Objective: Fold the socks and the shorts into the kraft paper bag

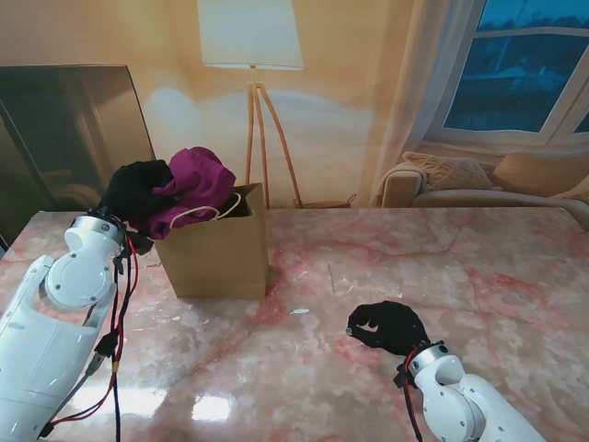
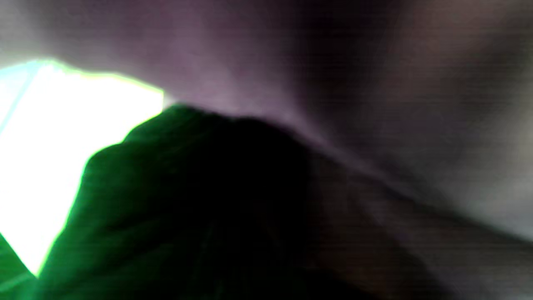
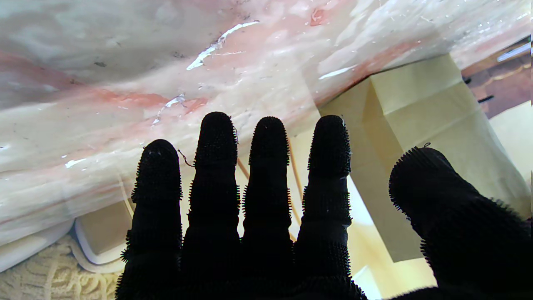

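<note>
The kraft paper bag (image 1: pixel 219 255) stands upright on the left part of the marble table. Purple shorts (image 1: pixel 198 182) are bunched over its open mouth, partly inside. My left hand (image 1: pixel 136 191), in a black glove, is at the bag's top left edge, opening at the cloth. Its wrist view is filled by blurred purple fabric (image 2: pixel 258 66) and a dark finger (image 2: pixel 200 208). My right hand (image 1: pixel 388 326) lies on the table nearer to me, to the right of the bag, holding nothing. Its fingers (image 3: pixel 268 166) are spread, pointing toward the bag (image 3: pixel 433 125). No socks show.
The pink-veined marble table (image 1: pixel 442 267) stretches to the right of the bag. Red and black cables (image 1: pixel 118 341) hang along my left arm. A floor lamp (image 1: pixel 253 55), a sofa and a window stand behind the table.
</note>
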`<state>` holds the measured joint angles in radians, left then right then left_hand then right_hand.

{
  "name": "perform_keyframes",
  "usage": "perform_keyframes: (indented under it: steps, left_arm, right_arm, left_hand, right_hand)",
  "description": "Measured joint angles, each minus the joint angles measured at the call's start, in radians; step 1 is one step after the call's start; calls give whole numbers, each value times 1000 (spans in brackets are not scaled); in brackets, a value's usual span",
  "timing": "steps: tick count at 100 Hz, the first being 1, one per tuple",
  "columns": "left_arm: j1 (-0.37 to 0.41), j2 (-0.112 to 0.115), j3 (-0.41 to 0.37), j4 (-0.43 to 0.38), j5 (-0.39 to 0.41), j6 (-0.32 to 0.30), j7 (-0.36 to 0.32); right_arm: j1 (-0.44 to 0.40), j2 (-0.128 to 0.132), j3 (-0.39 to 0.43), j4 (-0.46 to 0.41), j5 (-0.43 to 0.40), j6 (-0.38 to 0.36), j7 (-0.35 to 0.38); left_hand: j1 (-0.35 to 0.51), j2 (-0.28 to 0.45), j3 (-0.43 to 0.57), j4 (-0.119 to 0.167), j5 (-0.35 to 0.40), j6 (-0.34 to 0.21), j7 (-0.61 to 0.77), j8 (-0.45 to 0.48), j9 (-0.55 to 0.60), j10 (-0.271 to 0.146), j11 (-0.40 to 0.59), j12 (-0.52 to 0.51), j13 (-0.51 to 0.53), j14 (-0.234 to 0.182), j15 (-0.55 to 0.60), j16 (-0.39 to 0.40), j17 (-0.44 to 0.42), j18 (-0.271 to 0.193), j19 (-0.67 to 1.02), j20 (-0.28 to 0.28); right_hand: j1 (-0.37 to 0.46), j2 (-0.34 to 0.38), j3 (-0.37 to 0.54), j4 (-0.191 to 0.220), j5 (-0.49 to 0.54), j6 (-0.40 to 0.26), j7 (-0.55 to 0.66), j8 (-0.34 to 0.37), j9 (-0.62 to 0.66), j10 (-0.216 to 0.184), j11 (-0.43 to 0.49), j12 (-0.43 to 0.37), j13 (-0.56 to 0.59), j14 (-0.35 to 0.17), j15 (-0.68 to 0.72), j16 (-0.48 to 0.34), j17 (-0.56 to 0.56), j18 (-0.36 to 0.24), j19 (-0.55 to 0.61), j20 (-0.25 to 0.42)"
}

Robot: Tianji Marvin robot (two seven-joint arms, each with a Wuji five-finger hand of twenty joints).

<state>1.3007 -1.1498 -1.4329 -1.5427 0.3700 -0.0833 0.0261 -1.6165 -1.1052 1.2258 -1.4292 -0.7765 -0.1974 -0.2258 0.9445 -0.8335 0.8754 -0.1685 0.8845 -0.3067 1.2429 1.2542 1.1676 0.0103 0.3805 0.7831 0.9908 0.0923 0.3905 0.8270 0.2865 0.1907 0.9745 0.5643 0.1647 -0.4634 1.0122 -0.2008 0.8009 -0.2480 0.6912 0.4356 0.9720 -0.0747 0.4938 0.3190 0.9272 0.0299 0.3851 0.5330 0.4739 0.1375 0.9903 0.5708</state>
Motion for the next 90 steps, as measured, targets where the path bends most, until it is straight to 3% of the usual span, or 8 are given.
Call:
perform_keyframes:
  steps: [16,26,31,36,50,61,69,90]
  left_arm:
    - [-16,22,10,5,46,8,-65]
    - [-28,37,13,5,127,7,-144]
    - [-33,49,18,4,180,0,-182]
    - [-38,61,24,4,209,-11,-209]
    - [-51,87,32,-12,198,-18,-335]
    - [-63,103,44,-25,277,-33,-389]
    - [-71,114,50,-35,306,-43,-441]
    - [-92,131,73,-40,375,-71,-490]
  right_arm:
    - [3,0,-2,1,5,-2,5]
    - [3,0,-2,2,5,-4,6]
    - [3,0,-2,3,6,-4,6]
    - [3,0,-1,3,6,-5,8]
    - [3,0,1,3,8,-5,11]
    - [3,0,2,4,9,-7,11]
    - [3,0,3,5,10,-8,12]
    - [3,0,6,5,11,-10,15]
  left_hand:
    - [-1,4,0,0,-31,-14,0,0,0,0,-5,-13,-77,-2,-28,12,-63,0,-55,12]
    - [-16,27,9,0,-55,-17,-14,-7,0,-10,-36,-23,-124,-15,-28,-1,-93,-16,-95,14]
    - [-19,40,9,0,-99,-29,-52,-25,0,-11,-50,-28,-133,-21,-28,-16,-99,1,-118,14]
    - [-27,67,10,0,-145,-36,-104,-71,0,-11,-66,-44,-167,-27,-28,-36,-113,0,-148,14]
    - [-27,99,11,0,-147,-19,-179,-217,-4,-11,-68,-118,-209,-50,-33,-74,-150,-11,-208,14]
    - [-24,195,10,0,-139,22,-284,-422,-54,-12,-81,-289,-290,-64,-41,-192,-189,-26,-261,14]
    - [-21,224,11,0,-87,37,-362,-563,-88,-20,-91,-340,-328,-74,-52,-259,-213,-39,-285,14]
    - [-41,270,43,0,-76,75,-516,-769,-216,-40,-136,-406,-428,-77,-80,-299,-270,-78,-332,2]
  right_hand:
    - [0,0,0,0,0,0,0,0,0,0,0,4,0,0,0,0,0,0,0,0]
    - [0,0,0,0,0,0,0,0,0,0,0,4,0,0,0,0,0,0,0,0]
    - [0,0,0,0,0,0,0,0,0,0,0,5,0,0,0,0,0,0,1,0]
    - [0,0,0,0,0,0,0,0,0,1,0,5,0,0,0,0,0,0,1,0]
    - [0,0,0,0,0,0,0,0,0,1,0,5,0,0,0,0,0,0,1,0]
    - [0,0,0,0,0,0,0,0,0,2,0,5,0,0,0,0,0,0,13,0]
    - [0,0,0,0,0,0,0,0,0,2,0,5,0,0,0,0,0,0,14,0]
    - [0,0,0,0,0,0,0,0,0,3,0,5,0,0,0,0,0,0,14,0]
